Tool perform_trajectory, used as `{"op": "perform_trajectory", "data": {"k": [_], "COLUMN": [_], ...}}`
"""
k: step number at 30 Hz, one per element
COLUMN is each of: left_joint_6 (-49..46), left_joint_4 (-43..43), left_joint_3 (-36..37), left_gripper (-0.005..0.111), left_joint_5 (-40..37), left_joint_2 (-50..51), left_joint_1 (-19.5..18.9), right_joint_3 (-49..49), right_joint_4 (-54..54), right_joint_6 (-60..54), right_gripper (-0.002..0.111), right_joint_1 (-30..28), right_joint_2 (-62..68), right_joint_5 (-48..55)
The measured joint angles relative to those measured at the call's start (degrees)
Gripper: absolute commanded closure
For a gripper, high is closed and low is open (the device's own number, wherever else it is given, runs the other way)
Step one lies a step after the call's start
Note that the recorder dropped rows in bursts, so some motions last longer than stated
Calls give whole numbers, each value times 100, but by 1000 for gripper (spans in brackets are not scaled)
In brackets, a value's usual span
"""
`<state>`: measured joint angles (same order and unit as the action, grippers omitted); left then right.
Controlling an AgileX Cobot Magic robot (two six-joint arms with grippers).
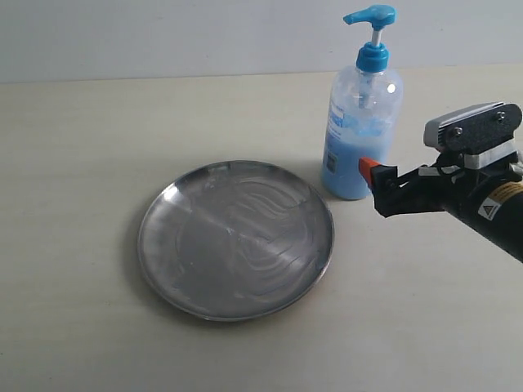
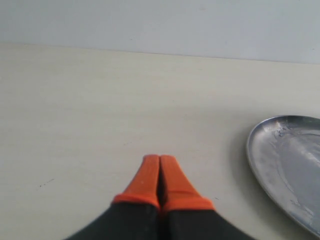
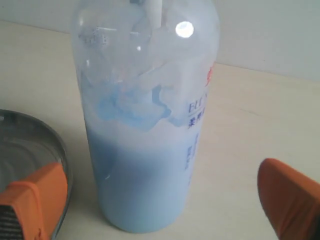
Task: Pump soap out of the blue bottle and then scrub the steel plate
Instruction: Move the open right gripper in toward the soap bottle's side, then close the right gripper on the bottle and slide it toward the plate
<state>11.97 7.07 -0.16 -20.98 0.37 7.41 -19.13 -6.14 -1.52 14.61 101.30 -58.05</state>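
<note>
The blue bottle (image 1: 361,131) stands upright behind the steel plate (image 1: 235,238), its blue pump head (image 1: 372,16) pointing left. In the right wrist view the blue bottle (image 3: 147,125) fills the middle, half full of pale blue liquid. My right gripper (image 1: 377,181) is open just right of the bottle's lower body, with orange fingertips (image 3: 37,197) spread wider than the bottle and not touching it. My left gripper (image 2: 160,172) is shut on nothing over bare table, left of the steel plate (image 2: 287,165). No soap shows on the plate.
The pale tabletop (image 1: 82,147) runs back to a light wall (image 1: 163,33). The plate lies left of centre; the bottle stands at the back right. The left arm is out of the exterior view.
</note>
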Motion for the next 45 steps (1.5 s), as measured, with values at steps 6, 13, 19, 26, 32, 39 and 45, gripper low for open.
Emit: {"op": "perform_trajectory", "data": {"k": [6,13,19,26,32,39,45], "left_joint_6": [0,0,0,0,0,0,0], "left_joint_4": [0,0,0,0,0,0,0], "left_joint_3": [0,0,0,0,0,0,0], "left_gripper": [107,107,107,107,107,107,107], "left_joint_5": [0,0,0,0,0,0,0], "left_joint_2": [0,0,0,0,0,0,0], "left_joint_1": [0,0,0,0,0,0,0], "right_joint_3": [-319,-553,-738,-1117,-1350,-1562,-1778], "right_joint_4": [0,-24,-49,-430,-488,-537,-726], "right_joint_6": [400,727,869,881,881,963,1157], "right_gripper": [4,4,4,4,4,4,4], "right_joint_1": [0,0,0,0,0,0,0], "right_joint_2": [243,489,670,923,979,1181,1359], "right_joint_5": [10,-4,-86,-86,-86,-86,-86]}}
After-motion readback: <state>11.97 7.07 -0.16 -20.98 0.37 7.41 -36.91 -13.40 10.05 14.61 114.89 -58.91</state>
